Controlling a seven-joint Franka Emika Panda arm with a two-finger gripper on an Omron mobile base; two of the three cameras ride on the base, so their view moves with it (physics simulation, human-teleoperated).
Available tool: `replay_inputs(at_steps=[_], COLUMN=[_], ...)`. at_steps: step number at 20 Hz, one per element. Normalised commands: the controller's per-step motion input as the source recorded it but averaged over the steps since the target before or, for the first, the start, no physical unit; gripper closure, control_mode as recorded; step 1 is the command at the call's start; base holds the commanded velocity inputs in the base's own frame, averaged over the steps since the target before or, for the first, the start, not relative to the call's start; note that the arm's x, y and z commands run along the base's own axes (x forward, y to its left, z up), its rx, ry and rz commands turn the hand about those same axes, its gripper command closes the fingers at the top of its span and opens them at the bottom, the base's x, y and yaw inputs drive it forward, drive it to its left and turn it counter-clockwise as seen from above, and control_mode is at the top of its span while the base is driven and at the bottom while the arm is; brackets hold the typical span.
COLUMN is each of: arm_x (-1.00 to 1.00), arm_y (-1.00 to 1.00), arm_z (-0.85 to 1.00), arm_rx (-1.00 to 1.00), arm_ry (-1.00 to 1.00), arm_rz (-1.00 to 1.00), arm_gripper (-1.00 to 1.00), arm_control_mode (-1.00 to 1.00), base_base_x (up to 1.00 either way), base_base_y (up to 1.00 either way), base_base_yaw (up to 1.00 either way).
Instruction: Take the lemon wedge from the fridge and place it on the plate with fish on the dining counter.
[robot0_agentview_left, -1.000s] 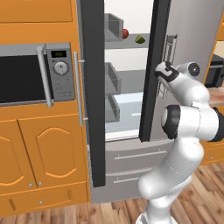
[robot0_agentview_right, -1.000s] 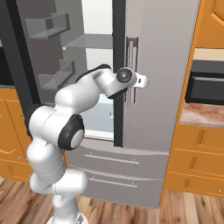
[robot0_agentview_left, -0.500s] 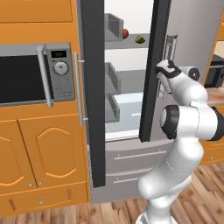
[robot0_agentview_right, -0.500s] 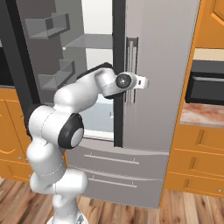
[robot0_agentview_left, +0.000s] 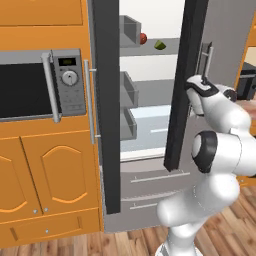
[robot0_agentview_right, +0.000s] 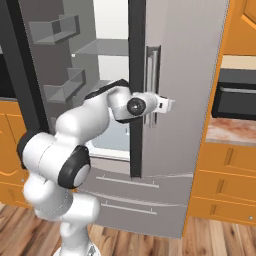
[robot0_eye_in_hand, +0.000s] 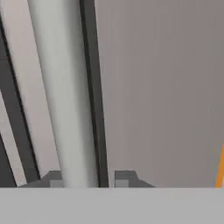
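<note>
Two-finger gripper (robot0_eye_in_hand: 83, 179) is clamped on the slim vertical silver handle (robot0_eye_in_hand: 65, 96) of the tall silver-grey fridge (robot0_agentview_right: 185, 125); hand view has a dark finger tip (robot0_eye_in_hand: 124, 177) on either side of the bar, door panel flat grey behind it. Right base view: gripper (robot0_agentview_right: 159, 105) sits at the handle (robot0_agentview_right: 152, 75) on the right-hand door, arm reaching across from 8 o'clock. Left base view: that right door stands swung partly out, dark edge toward the camera, hand (robot0_agentview_left: 202, 90) at its outer face.

Left door is open too, grey shelf bins (robot0_agentview_left: 129, 90) stacked on its inner side. Tiny yellow-green lemon wedge (robot0_agentview_left: 160, 45) lies on the upper shelf inside the fridge, at 1 o'clock in the left base view, just beside a small round red fruit (robot0_agentview_left: 143, 38) to its left; apart, not touching.

Grey microwave (robot0_agentview_left: 40, 85) set in orange cabinets at 9 o'clock. Reddish-brown marbled counter top (robot0_agentview_right: 231, 131) at 3 o'clock in the right base view, orange fronts under it.
</note>
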Motion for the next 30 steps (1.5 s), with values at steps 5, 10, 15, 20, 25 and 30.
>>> replay_inputs(at_steps=[5,10,15,20,25,30], arm_x=[-1.0,-1.0,-1.0,-1.0,-0.71,-0.16], arm_y=[-0.89,-0.82,-0.01,0.83,1.0,1.0], arm_z=[0.64,0.97,1.0,0.93,0.06,-0.3], arm_rx=[0.02,0.1,0.08,-0.08,-0.23,-0.22], arm_ry=[-0.03,0.0,-0.04,-0.13,-0.09,-0.28], arm_rz=[-0.36,-0.39,-0.27,-0.04,0.01,-0.01], arm_gripper=[1.0,-1.0,-1.0,-1.0,-1.0,-1.0], arm_control_mode=[-1.0,-1.0,-1.0,-1.0,-1.0,-1.0], base_base_x=[0.0,0.0,0.0,0.0,0.0,0.0], base_base_y=[0.0,0.0,0.0,0.0,0.0,0.0], base_base_yaw=[0.0,0.0,0.0,0.0,0.0,0.0])
